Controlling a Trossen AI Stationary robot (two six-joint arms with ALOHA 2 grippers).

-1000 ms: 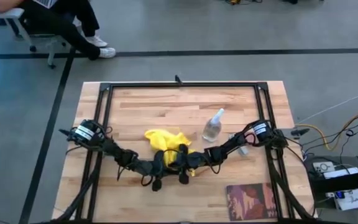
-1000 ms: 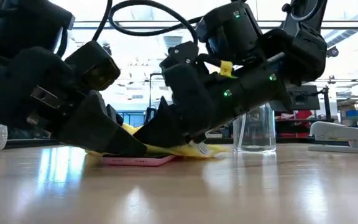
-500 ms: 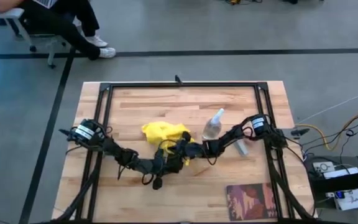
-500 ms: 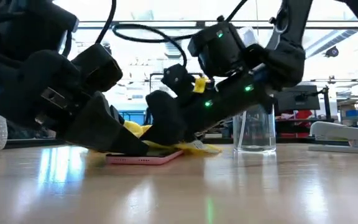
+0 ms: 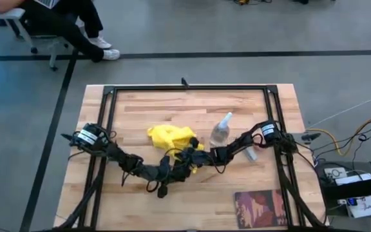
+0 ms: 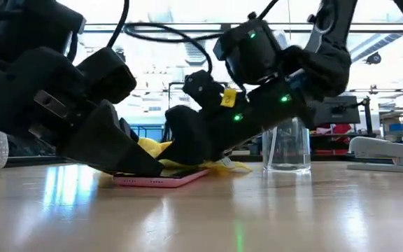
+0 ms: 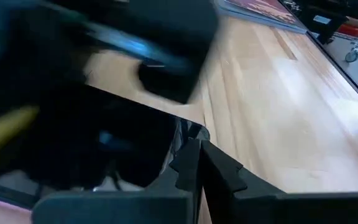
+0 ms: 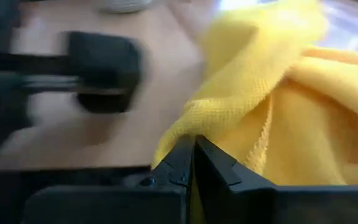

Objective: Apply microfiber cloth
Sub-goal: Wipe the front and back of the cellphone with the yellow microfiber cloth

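Observation:
The bright yellow microfiber cloth (image 5: 168,137) lies bunched at the table's middle, its near part draped over a phone in a pink case (image 6: 161,181) that lies flat on the wood. My right gripper (image 5: 189,156) comes in low from the right and is shut on the cloth (image 8: 253,93). My left gripper (image 5: 174,170) comes in low from the left, shut, with its tips down on the phone. In the high view both grippers hide the phone. My left gripper presses its shut fingertips (image 6: 147,166) down on the phone's top face, slanting down from the table's left; the phone stays flat on the table. My right gripper pinches a fold of the cloth's near edge (image 8: 188,127) between its two fingers, slanting down from the right. The cloth trails slack beyond the fingers and rests on the phone and the table.
A clear spray bottle (image 5: 221,131) stands just right of the cloth, close to my right arm. A white object (image 5: 250,153) lies under that arm, and a book (image 5: 259,207) lies at the near right. A black frame (image 5: 189,88) runs round the table.
My right gripper has drawn back toward the far edge, staying shut on the cloth and dragging its near part over the phone; the cloth has bunched up farther back. My left gripper has stayed on the phone.

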